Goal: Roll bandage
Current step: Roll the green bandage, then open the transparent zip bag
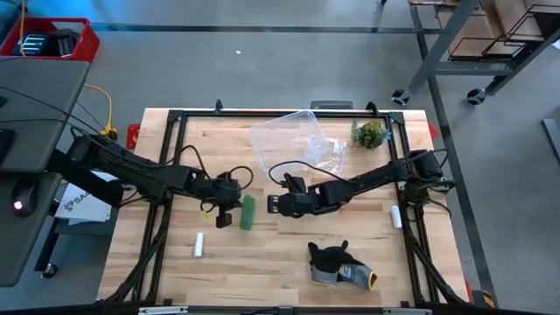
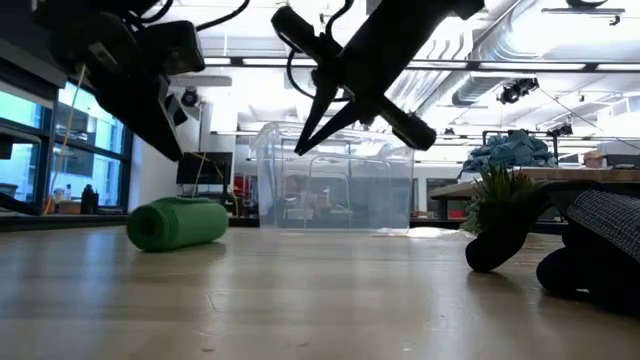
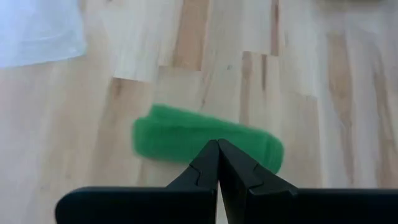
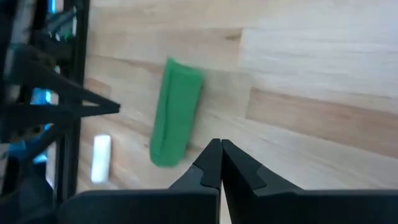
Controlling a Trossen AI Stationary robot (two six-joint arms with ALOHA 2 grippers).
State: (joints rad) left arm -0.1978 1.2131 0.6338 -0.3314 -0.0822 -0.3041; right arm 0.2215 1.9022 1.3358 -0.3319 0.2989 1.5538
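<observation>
Wooden table, green bandage, grey floor

clear plastic bin, small plant — dark glove, white cylinder

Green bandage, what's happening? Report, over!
Left gripper shut, right gripper shut, both empty. Bandage rolled, lying between them. Nothing in the way.

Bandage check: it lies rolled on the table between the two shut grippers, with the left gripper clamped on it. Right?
Not quite. The left gripper is shut on nothing; the left wrist view shows the bandage lying free beyond its tips. The rest holds.
</observation>
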